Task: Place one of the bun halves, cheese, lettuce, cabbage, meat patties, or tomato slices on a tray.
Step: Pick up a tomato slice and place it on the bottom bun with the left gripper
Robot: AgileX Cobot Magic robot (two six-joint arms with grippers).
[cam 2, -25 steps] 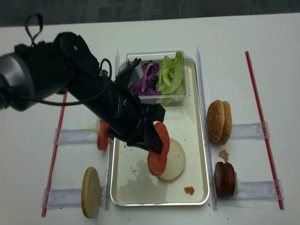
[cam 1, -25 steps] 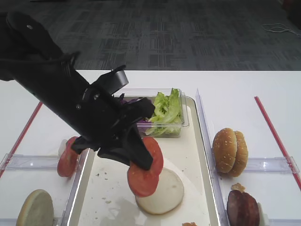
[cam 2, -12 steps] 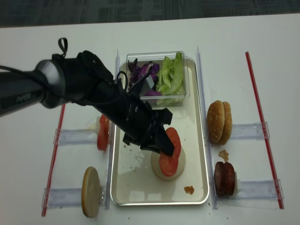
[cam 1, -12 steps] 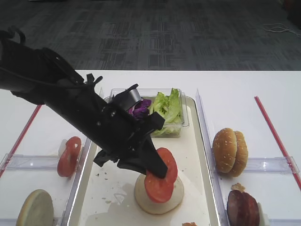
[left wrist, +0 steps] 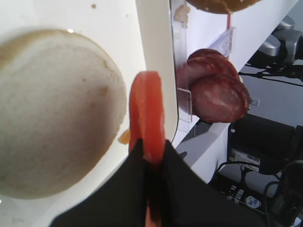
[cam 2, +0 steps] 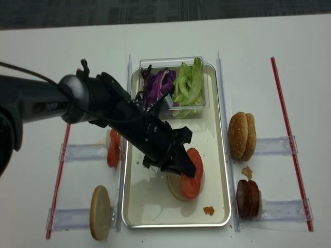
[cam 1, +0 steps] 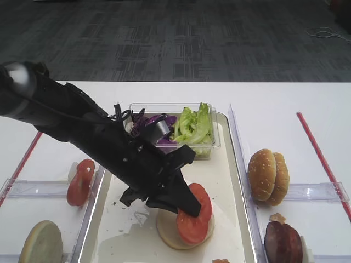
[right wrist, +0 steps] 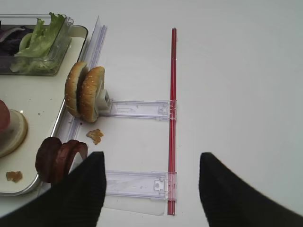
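Left gripper (cam 1: 189, 207): clamped on a tomato slice (cam 1: 195, 213), which it holds on edge just over the bun half (cam 1: 171, 233) lying cut face up on the tray (cam 1: 227, 181).
Right gripper (right wrist: 149, 189): fingers spread wide, nothing between them, in the air off the near right corner of the tray.
Tub (cam 2: 199, 106): at 12 o'clock on the tray, holding lettuce (cam 2: 187, 82) and purple cabbage (cam 2: 155, 85).
Spare tomato slices (cam 1: 79, 182): upright in a clear rail at 9 o'clock, outside the tray.
Bun halves (cam 2: 242, 135): standing on edge at 3 o'clock.
Meat patties (cam 2: 248, 198): at 4 o'clock, upright.
Single bun half (cam 2: 100, 212): at 8 o'clock, on edge.
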